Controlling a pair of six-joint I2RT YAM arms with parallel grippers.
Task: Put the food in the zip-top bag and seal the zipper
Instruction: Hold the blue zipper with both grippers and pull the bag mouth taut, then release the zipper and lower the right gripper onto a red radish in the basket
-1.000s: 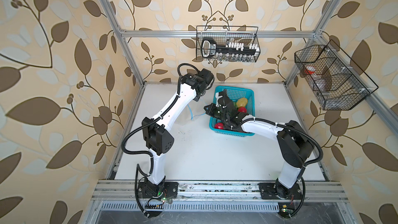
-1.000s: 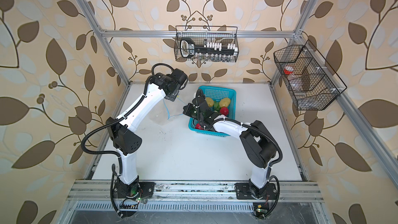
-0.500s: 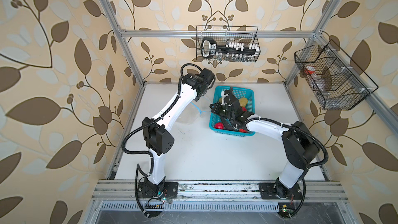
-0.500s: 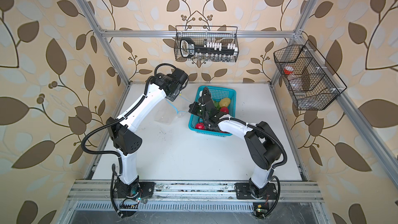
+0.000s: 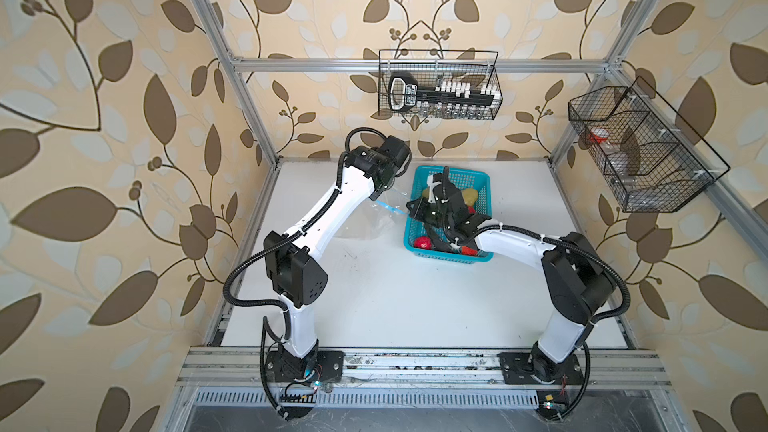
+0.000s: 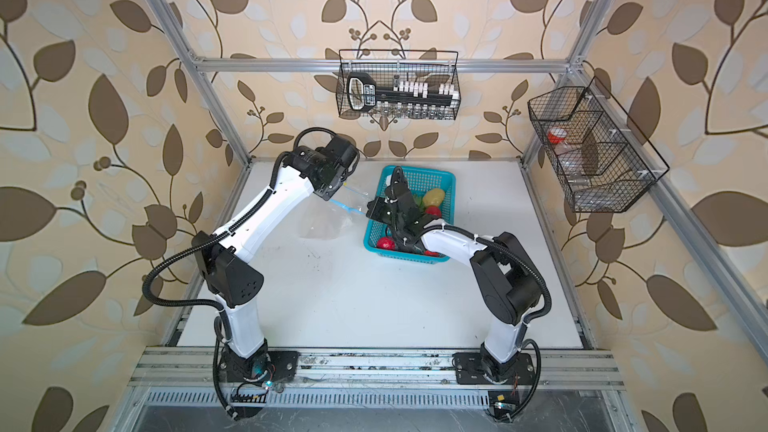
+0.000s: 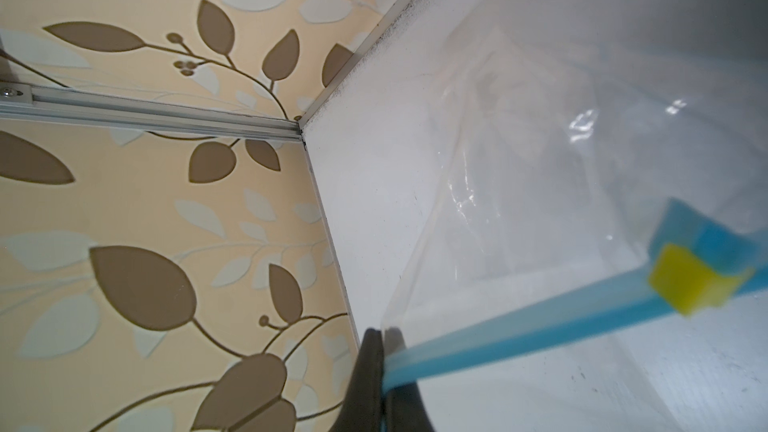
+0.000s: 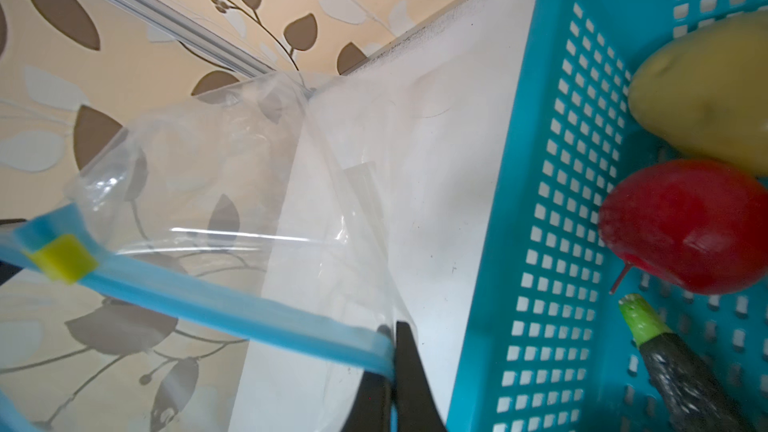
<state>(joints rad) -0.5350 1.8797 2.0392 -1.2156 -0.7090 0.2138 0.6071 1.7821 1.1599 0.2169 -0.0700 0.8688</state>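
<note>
Grip: left jaws and right jaws each clamped on opposite ends of the zipper (image 7: pixel 519 326) | Bag: zip-top bag (image 8: pixel 232 184) hung between and below both, slider (image 8: pixel 62 259) between them | Food: potato (image 8: pixel 706 89), tomato (image 8: pixel 690 222) and eggplant (image 8: pixel 685 376) lay in the basket (image 8: pixel 540 201) beside the right jaws | Advice: strip looked best kept taut and level; thin film could slip; mouth state unclear.

Beige leaf-print wallpaper (image 5: pixel 104 209) is covering the left, far and right walls, an aluminium frame (image 5: pixel 311 64) is boxing in the white tabletop (image 5: pixel 415 305), a black wire basket (image 5: pixel 494 89) is hanging far, another wire basket (image 5: pixel 665 184) right, soft even light is falling throughout.
</note>
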